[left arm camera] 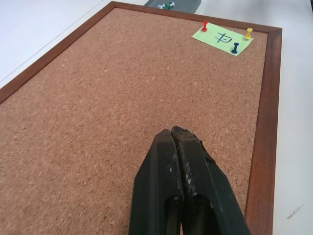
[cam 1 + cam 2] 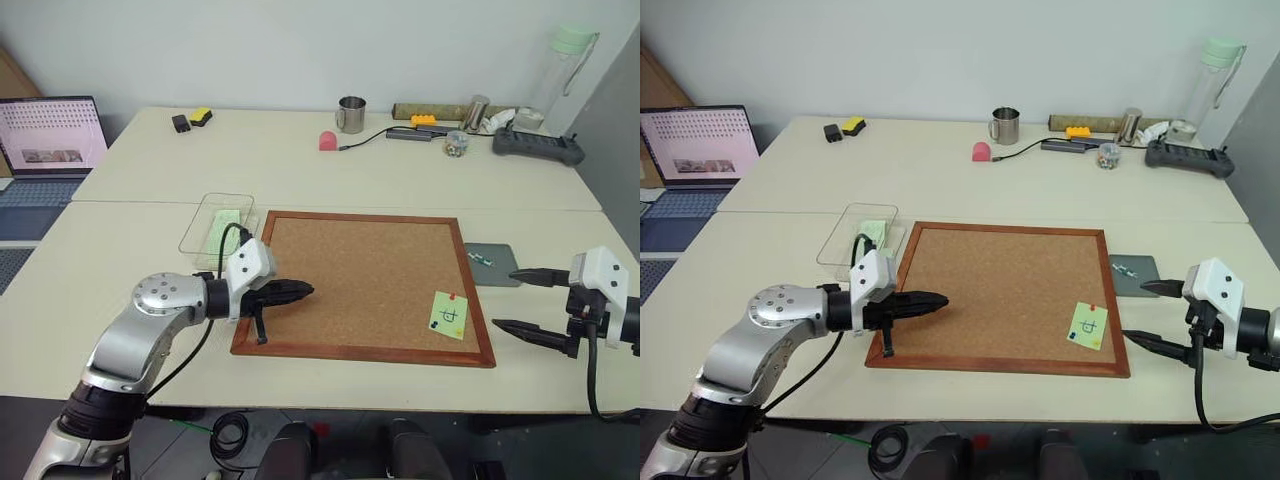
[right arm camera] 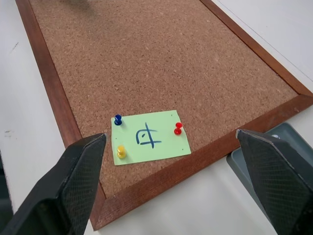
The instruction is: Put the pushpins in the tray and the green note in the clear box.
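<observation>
the green note [image 3: 150, 136] is sitting pinned by red, blue and yellow pushpins [image 3: 178, 128] in the corkboard's [image 2: 360, 280] near right corner. left gripper [image 2: 305, 290], fingers pressed together, is hovering over the corkboard; right gripper [image 2: 512, 300] is spreading wide beside it.

The two head views look forward and down from above the near edge of the bench [image 2: 330, 185], taking in the whole corkboard [image 2: 365, 285]. Each wrist view sits low and close, looking along its own fingers across the cork. All share the green note [image 3: 149, 136] at the board's corner.
</observation>
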